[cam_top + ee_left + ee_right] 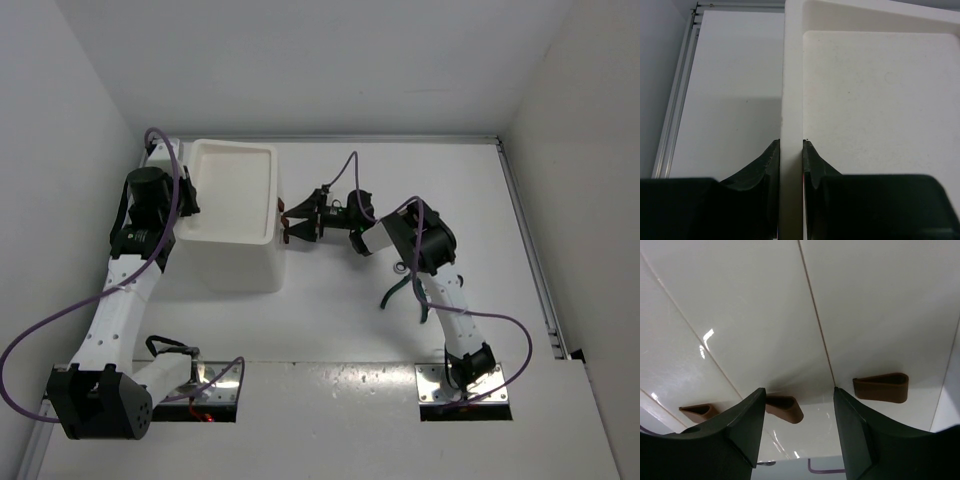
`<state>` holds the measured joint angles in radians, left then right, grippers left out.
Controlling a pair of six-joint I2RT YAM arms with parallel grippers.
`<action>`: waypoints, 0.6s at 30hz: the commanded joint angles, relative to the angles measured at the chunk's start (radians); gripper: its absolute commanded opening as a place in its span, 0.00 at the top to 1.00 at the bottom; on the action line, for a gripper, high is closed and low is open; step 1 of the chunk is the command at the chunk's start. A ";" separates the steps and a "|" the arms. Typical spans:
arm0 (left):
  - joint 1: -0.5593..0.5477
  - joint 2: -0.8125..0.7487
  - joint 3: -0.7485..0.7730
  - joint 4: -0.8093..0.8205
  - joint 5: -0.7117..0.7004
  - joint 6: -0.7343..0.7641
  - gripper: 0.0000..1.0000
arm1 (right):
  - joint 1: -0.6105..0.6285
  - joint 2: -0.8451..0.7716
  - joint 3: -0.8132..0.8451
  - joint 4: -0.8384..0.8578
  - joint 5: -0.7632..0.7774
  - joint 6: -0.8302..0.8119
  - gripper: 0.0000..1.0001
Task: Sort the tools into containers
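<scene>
White box (240, 268) stands on the table (330, 330), directly in front of the right tool (798, 390) and clamped at its left edge by the left tool (791, 142). Three drawer fronts (765, 315) look shut and flush. The middle knob (785, 408) sits just ahead of the right tool's fingertips, partly within the gap and closer to one finger than the other; the two outer knobs (881, 387) lie outside the fingers on either side. Right tool: wide, holding nothing. Left tool: narrow, fingers pinching the raised rim of the tray top (791, 75) from both sides. Green-handled pliers (388, 298) lie on the table well behind the right tool, under its forearm; other hand tools not clearly made out. Judged step: gripping a knob to pull a drawer. Risks: an off-centre closure could let the knob slip out; the box is tall, so a pull may drag or tip it if the thin-rim pinch gives; the forearm could brush the pliers when it retracts.
</scene>
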<state>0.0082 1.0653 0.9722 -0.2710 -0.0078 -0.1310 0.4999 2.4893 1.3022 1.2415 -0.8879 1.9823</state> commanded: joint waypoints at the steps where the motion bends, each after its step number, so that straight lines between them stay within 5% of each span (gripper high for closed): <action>1: -0.030 0.048 -0.056 -0.086 0.095 -0.061 1.00 | 0.003 -0.099 -0.027 0.570 0.036 0.101 0.42; 18: -0.030 0.039 -0.066 -0.086 0.095 -0.061 1.00 | 0.005 -0.118 0.002 0.570 -0.005 0.119 0.48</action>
<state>0.0082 1.0649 0.9691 -0.2676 -0.0071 -0.1310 0.4854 2.4413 1.2755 1.2423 -0.8753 1.9873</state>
